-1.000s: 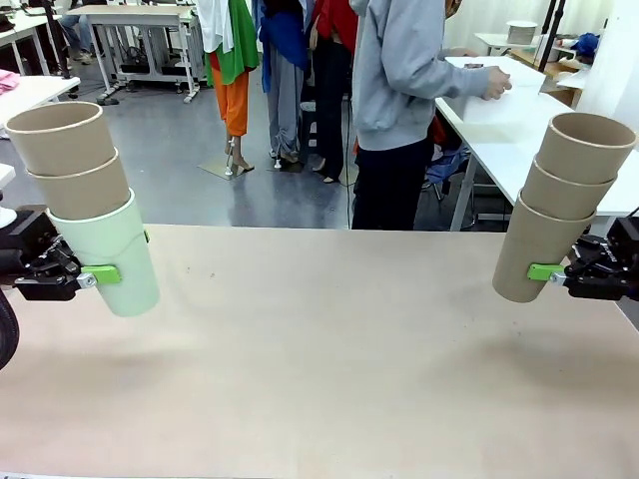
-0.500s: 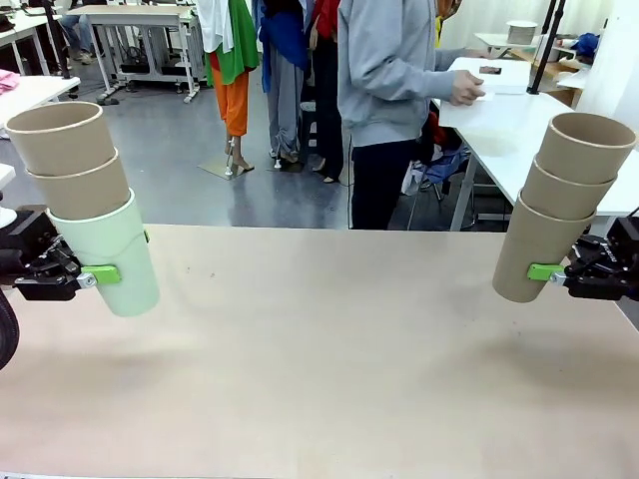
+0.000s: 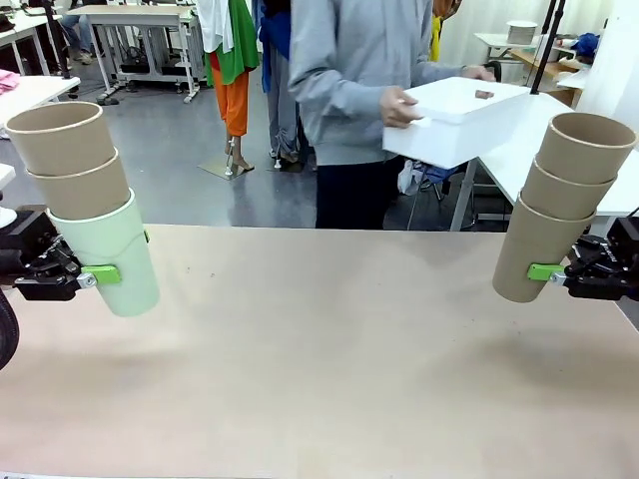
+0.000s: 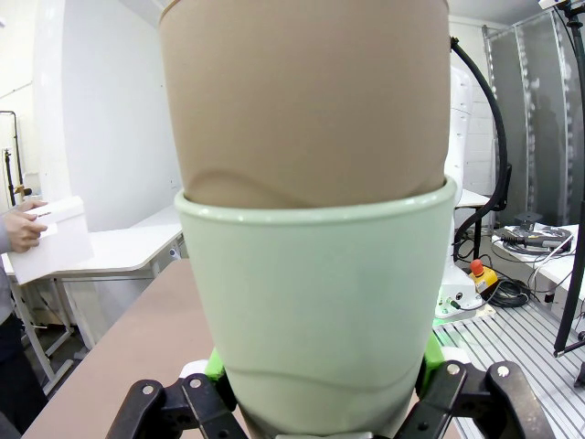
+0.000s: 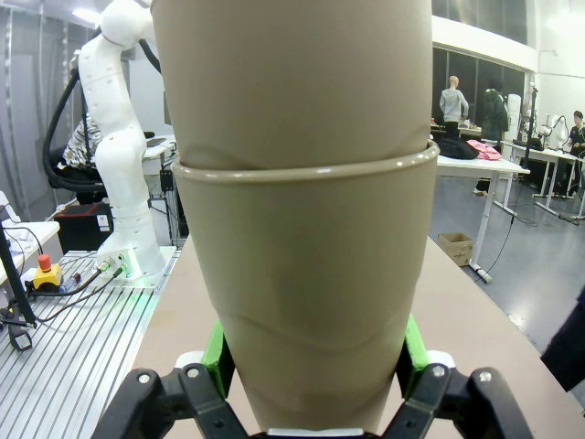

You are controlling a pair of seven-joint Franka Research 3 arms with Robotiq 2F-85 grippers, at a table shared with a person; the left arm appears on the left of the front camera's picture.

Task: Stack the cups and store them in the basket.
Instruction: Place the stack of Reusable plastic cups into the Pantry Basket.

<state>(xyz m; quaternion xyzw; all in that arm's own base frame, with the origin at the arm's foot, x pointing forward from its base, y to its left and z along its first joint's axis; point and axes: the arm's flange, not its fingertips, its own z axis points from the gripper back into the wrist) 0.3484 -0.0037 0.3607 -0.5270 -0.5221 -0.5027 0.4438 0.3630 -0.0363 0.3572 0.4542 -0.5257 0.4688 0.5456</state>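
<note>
My left gripper (image 3: pixel 98 272) is shut on a pale mint-green cup (image 3: pixel 115 254) that has two tan cups (image 3: pixel 70 145) nested in it; the stack leans over the table's left edge. In the left wrist view the mint cup (image 4: pixel 320 302) sits between the green pads (image 4: pixel 216 366). My right gripper (image 3: pixel 548 271) is shut on the bottom cup of a stack of three tan cups (image 3: pixel 559 200), which fills the right wrist view as the tan stack (image 5: pixel 302 274). At the far side a person holds the white basket (image 3: pixel 454 120) in the air with both hands.
The tan table (image 3: pixel 319 359) lies bare between the two arms. A white side table (image 3: pixel 519 150) stands at the back right behind the person. The left wrist view shows the person's hand (image 4: pixel 18 229) on the basket (image 4: pixel 53 242).
The person has lifted the white basket off the side table and turned toward my table with it. Both grippers and their cup stacks have stayed still.
</note>
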